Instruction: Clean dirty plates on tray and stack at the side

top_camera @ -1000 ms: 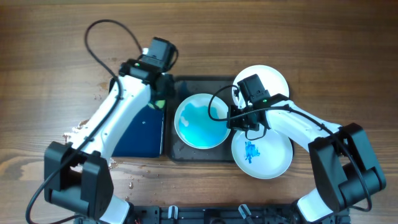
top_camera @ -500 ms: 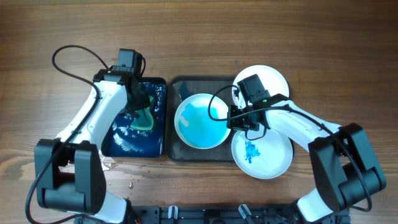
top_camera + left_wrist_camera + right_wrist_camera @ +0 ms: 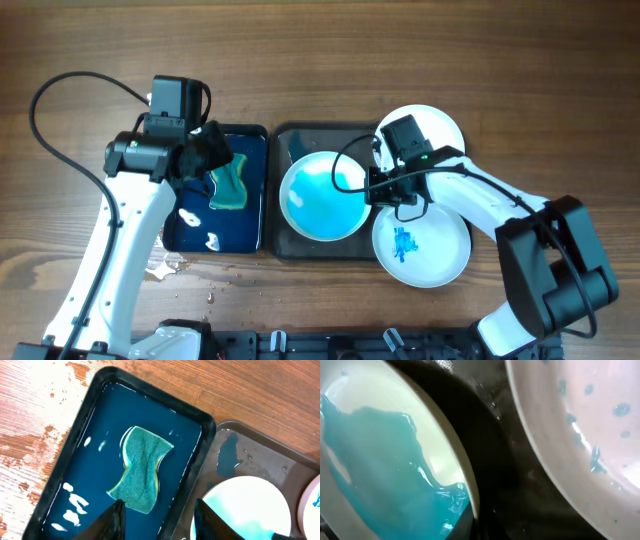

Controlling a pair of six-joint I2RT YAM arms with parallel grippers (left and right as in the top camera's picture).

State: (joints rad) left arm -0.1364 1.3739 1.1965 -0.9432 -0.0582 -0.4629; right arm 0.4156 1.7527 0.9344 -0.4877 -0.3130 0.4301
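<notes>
The jaws of the left gripper [image 3: 160,506] are standing apart and empty. The green sponge [image 3: 142,475] is lying flat just ahead of them in the water of the small blue tray [image 3: 95,415], its long axis running away from the jaws. The right gripper [image 3: 386,190] is sitting at the right rim of the blue-washed plate [image 3: 320,195] in the grey tray [image 3: 290,132]; whether its jaws are clamping I cannot tell.

I count 3 white plates – centre plate [image 3: 322,195], upper-right plate [image 3: 445,122], lower-right plate [image 3: 430,255] | 1 grey tray [image 3: 285,240] | 1 blue tray [image 3: 248,228] | 1 green sponge [image 3: 229,187] | 2 hands of mine – left hand [image 3: 214,153], right hand [image 3: 386,192]
</notes>
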